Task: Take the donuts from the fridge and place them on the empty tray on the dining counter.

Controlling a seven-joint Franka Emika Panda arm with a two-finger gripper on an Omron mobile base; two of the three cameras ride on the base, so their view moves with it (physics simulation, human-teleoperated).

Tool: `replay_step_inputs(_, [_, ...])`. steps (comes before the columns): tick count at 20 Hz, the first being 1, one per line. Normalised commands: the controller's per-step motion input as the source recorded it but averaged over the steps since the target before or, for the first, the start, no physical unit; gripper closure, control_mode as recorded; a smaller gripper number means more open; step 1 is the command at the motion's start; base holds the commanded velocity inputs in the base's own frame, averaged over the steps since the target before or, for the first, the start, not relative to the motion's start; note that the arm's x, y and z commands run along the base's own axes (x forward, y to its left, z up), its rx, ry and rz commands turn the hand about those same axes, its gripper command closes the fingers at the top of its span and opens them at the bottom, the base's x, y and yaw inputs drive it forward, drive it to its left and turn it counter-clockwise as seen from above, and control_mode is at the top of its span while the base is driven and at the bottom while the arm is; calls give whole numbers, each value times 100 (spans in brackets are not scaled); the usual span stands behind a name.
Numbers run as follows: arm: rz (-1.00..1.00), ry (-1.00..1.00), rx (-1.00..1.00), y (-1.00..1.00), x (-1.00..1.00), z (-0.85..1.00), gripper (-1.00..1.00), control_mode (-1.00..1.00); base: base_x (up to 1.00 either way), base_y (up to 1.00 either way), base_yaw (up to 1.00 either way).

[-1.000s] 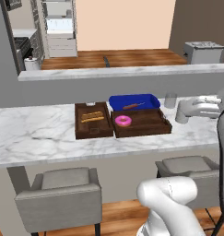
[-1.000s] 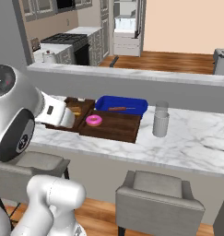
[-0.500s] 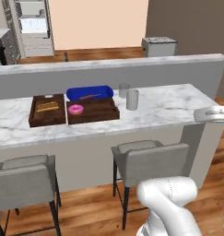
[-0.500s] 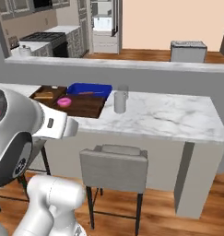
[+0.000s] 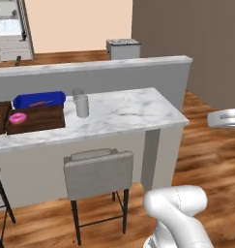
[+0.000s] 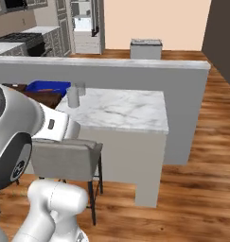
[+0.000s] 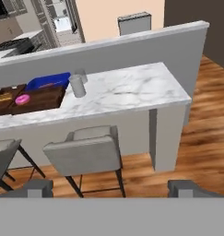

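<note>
One pink-iced donut (image 5: 17, 117) (image 7: 23, 99) lies in the wide dark brown tray (image 5: 41, 119) (image 7: 45, 98) near the left end of the white marble dining counter (image 5: 128, 109) (image 6: 121, 106) (image 7: 127, 92). Far behind the counter the fridge (image 6: 84, 21) (image 5: 10, 29) stands with its shelves showing. My gripper (image 7: 112, 191) is open and holds nothing. It hangs back from the counter, over the wooden floor, facing a stool. The tray is well off to its left.
A blue tray (image 5: 39, 100) (image 7: 48, 81) sits behind the brown one, and a glass (image 5: 81, 105) (image 6: 73, 97) stands to its right. A raised grey ledge (image 5: 114, 68) backs the counter. Grey stools (image 5: 97, 169) (image 7: 83, 150) stand below it. A squarer tray with yellowish sticks (image 7: 2, 99) is at far left.
The whole picture has shifted: the base has moved right along the counter, so the trays and glass now sit further left. The donut stays in the tray and the gripper stays open.
</note>
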Motion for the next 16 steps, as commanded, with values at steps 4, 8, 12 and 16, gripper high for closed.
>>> replay_step_inputs(4, [0, 0, 0, 0, 0, 0, -100, 100, 71, -100, 5])
replay_step_inputs(8, [0, 0, 0, 0, 0, 0, -100, 100, 49, -100, 15])
replay_step_inputs(12, [0, 0, 0, 0, 0, 0, -100, 100, 47, -100, 14])
replay_step_inputs(16, [0, 0, 0, 0, 0, 0, -100, 100, 13, -100, 12])
